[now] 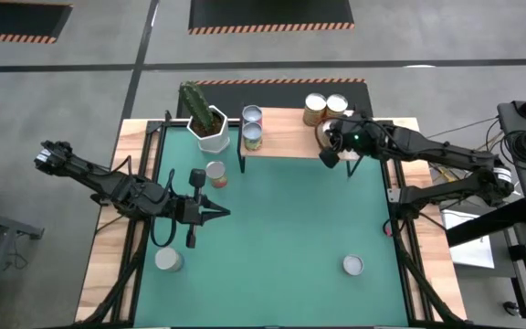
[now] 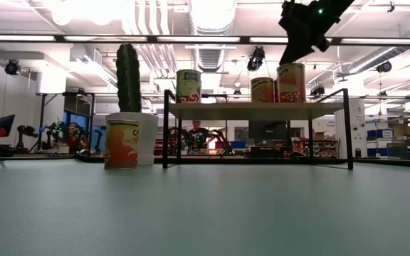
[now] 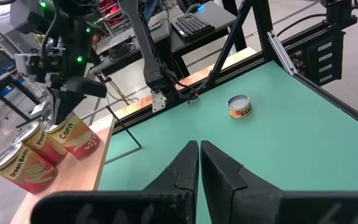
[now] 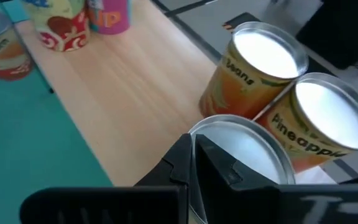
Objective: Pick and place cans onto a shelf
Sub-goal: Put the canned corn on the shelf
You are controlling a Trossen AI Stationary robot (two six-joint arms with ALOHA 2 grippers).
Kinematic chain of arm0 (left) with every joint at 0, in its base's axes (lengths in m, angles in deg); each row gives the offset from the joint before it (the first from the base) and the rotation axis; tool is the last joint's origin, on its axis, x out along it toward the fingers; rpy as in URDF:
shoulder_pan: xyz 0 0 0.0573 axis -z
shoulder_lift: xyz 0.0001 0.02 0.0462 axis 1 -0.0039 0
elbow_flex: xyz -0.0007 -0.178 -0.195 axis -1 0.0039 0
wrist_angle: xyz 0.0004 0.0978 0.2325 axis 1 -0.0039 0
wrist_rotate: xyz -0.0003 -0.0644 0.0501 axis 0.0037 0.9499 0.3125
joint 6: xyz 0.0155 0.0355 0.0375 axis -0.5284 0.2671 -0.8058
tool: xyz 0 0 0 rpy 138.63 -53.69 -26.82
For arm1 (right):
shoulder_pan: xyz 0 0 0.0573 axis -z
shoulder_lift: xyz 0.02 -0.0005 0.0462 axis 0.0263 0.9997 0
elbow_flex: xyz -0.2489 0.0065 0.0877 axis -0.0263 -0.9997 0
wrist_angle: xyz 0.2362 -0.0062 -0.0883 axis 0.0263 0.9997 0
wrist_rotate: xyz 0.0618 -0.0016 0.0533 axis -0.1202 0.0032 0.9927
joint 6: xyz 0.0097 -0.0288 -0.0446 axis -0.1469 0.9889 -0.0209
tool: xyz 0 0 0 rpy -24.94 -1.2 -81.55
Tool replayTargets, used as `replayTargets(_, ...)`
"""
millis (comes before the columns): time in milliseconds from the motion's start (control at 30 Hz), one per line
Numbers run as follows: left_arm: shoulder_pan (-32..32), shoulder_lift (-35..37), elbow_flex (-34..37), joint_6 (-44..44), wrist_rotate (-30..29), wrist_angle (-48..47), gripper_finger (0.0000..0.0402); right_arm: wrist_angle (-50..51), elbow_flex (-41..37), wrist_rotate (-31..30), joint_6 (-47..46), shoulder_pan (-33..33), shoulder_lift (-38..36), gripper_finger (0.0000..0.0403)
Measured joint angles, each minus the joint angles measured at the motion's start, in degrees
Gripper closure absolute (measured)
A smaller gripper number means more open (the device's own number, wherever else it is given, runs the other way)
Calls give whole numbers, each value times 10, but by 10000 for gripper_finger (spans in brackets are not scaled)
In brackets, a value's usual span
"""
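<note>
The shelf [image 1: 286,137] stands at the mat's far edge. Two cans [image 1: 252,125] stand on its left end. Three more stand on its right end: Green Beans [image 4: 263,68], Pineapple [image 4: 328,121] and Corn [image 4: 241,149]. My right gripper [image 4: 191,152] is shut and hangs right over the Corn can's silvery top [image 2: 290,67]. Three loose cans rest upright on the mat [image 1: 215,174], [image 1: 168,260], [image 1: 352,265]. My left gripper [image 1: 222,213] is shut above the mat's left part, with nothing between its fingers. My right gripper comes slanting down from the table's right side, and its shut fingertips [image 3: 59,118] end at the Corn can's top rim [image 3: 67,124]. I cannot tell whether they touch it. The can stands upright on the shelf board.
A white pot with a cactus [image 1: 210,123] stands left of the shelf at the mat's far left. The shelf's thin black legs [image 2: 165,128] reach down to the mat. The green mat [image 1: 281,238] lies open between the loose cans.
</note>
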Motion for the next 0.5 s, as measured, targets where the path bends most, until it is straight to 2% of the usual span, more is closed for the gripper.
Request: replayTargets(500, 0, 0, 0, 0, 0, 0, 402, 35, 0, 13, -2, 0, -36, 390)
